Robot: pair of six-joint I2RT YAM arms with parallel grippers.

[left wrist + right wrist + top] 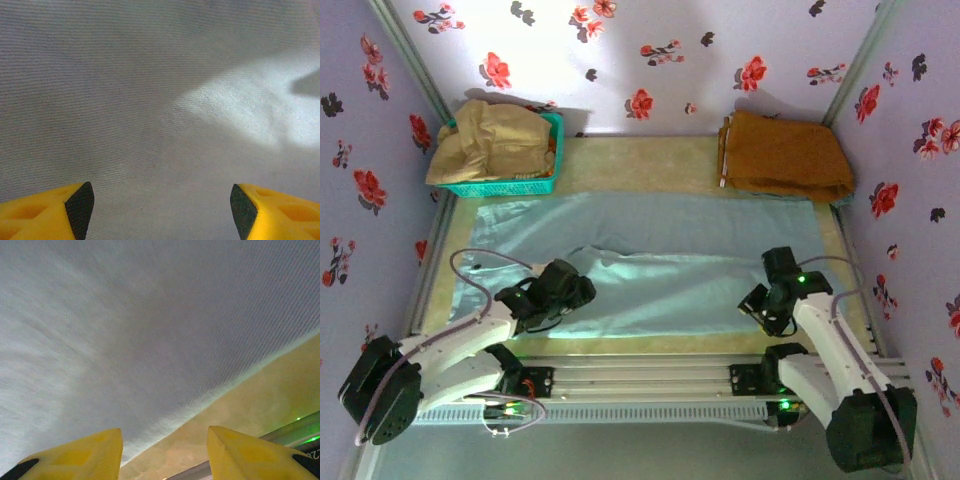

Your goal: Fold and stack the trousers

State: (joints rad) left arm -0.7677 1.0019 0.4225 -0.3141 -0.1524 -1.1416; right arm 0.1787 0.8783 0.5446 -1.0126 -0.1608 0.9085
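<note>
The trousers [660,250] lie spread flat across the middle of the table [640,158], stretching from 9 to 3 o'clock. The left gripper [582,290] is over their 7 o'clock part, its fingers [75,210] wide apart with only cloth beneath. The right gripper [757,305] is at 5 o'clock above the trousers' near edge, its fingers [90,452] moderately apart with nothing between them. A basket [510,187] of beige cloth [490,140] stands at 10 o'clock. An orange garment [785,155] lies at 2 o'clock.
</note>
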